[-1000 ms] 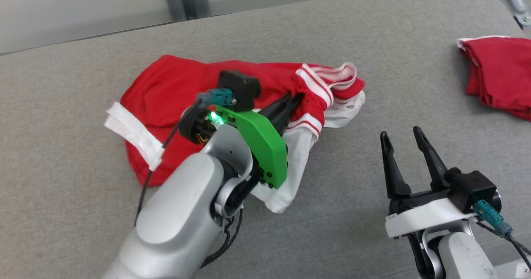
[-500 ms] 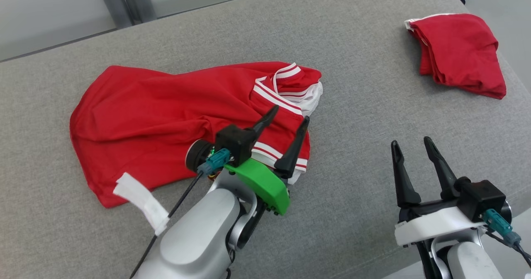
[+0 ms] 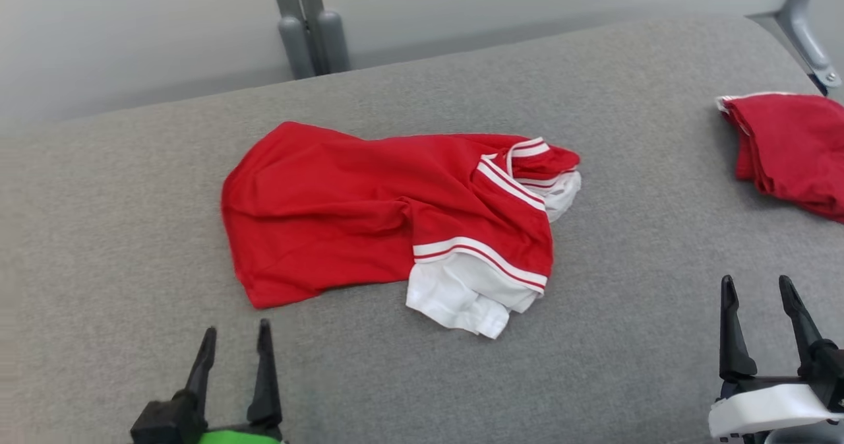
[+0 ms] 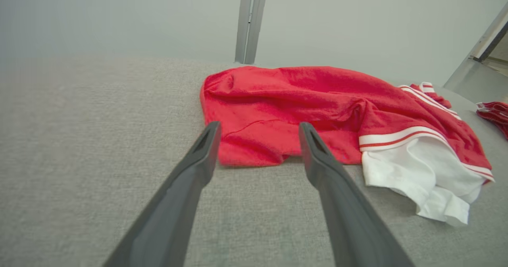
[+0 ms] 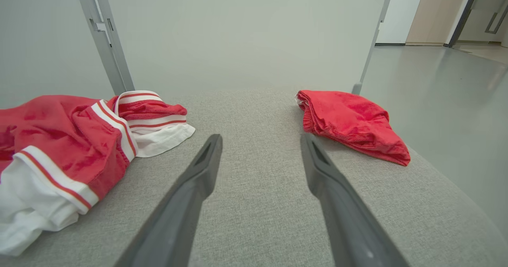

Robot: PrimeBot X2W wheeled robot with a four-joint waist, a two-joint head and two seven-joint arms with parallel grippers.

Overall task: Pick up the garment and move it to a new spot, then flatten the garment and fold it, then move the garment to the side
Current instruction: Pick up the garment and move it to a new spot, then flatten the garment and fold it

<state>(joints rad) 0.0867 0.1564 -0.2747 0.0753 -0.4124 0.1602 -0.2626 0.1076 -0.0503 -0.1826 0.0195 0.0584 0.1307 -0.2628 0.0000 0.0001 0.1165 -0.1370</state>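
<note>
Both arms low and close to me, fingers spread wide, holding nothing.
My left fingers [image 3: 265,378] and right fingers [image 3: 730,338] point up from the head view's bottom edge, which cuts off the wrists. The garment [image 3: 369,213] lies crumpled mid-desk [image 3: 626,246], apart from both, white lining showing. The right edge cuts off a second red piece [image 3: 788,150].

The red garment [image 3: 369,213] lies crumpled mid-table on the grey fabric-covered table [image 3: 626,253], its white-striped trim and white lining bunched toward the right. At the near edge, the left gripper [image 3: 237,328] sits fingers apart and empty, just short of the cloth. The right gripper [image 3: 756,280] waits by the near right corner, also spread and empty. A folded red cloth [image 3: 791,147] rests at the right edge.
</note>
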